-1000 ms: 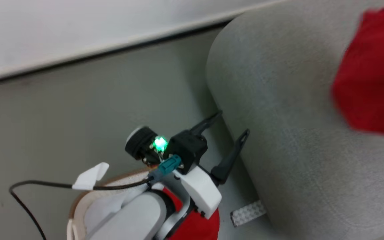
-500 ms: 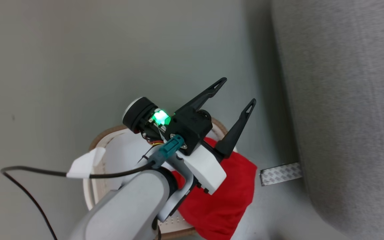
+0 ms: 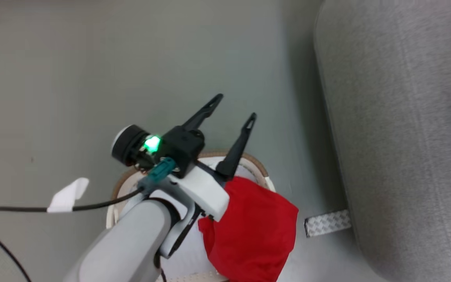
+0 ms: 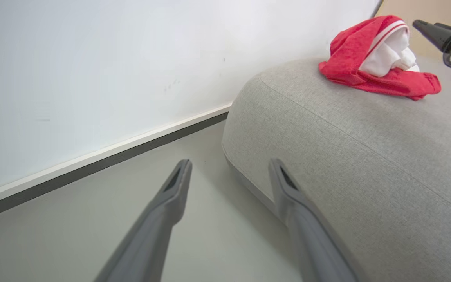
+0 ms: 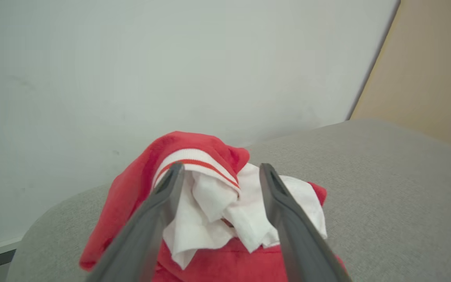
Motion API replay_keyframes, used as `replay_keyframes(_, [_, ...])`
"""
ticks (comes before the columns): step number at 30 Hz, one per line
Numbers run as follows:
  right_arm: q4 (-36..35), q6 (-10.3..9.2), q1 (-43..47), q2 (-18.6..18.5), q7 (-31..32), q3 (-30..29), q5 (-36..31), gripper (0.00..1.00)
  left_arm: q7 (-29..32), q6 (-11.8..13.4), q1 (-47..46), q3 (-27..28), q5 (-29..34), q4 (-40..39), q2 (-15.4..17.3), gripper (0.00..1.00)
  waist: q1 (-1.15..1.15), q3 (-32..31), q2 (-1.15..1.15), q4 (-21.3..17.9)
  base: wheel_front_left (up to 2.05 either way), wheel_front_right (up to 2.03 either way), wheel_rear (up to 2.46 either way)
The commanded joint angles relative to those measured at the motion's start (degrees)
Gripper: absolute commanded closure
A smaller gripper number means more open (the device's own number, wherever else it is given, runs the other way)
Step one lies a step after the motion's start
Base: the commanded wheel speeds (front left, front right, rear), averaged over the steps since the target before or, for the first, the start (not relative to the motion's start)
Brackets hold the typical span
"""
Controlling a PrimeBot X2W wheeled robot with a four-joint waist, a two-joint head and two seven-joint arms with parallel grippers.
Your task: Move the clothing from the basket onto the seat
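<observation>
Grey floor & white wall are meeting beside the seat. Red clothing is lying on it; 2nd garment is spilling over the basket rim. Both left gripper & right gripper are gaping wide, gripping nothing.

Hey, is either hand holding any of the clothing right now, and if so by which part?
Nothing is held. The left hand is open near the basket; the right hand is open, its fingers apart at a red garment lying on the sofa.
</observation>
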Motion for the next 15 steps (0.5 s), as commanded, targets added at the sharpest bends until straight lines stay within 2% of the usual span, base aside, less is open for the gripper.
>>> replay_keyframes(1, [-2.09, -0.12, 2.43, 0.86, -0.29, 1.16, 0.81, 0.00, -1.12, 0.52, 1.71, 0.65, -0.68, 0.49, 0.55, 0.00, -0.01, -4.21, 0.00, -0.83, 0.00, 0.00, 0.00])
replay_keyframes(8, [-17.57, -0.12, 18.48, 4.06, -0.36, 10.48, 5.25, 0.00, -8.09, 3.24, 9.12, 3.47, -3.77, 4.58, 0.61, 0.00, -0.01, -15.81, 0.00, 1.42, 0.00, 0.00, 0.00])
replay_keyframes(15, [-29.79, -0.12, 35.09, 5.62, 1.71, 19.25, 6.68, 0.00, -14.38, 6.73, 17.68, 6.57, -6.73, 6.93, 0.49, 0.00, -0.01, -25.10, 0.00, 6.88, 0.00, 0.00, 0.00])
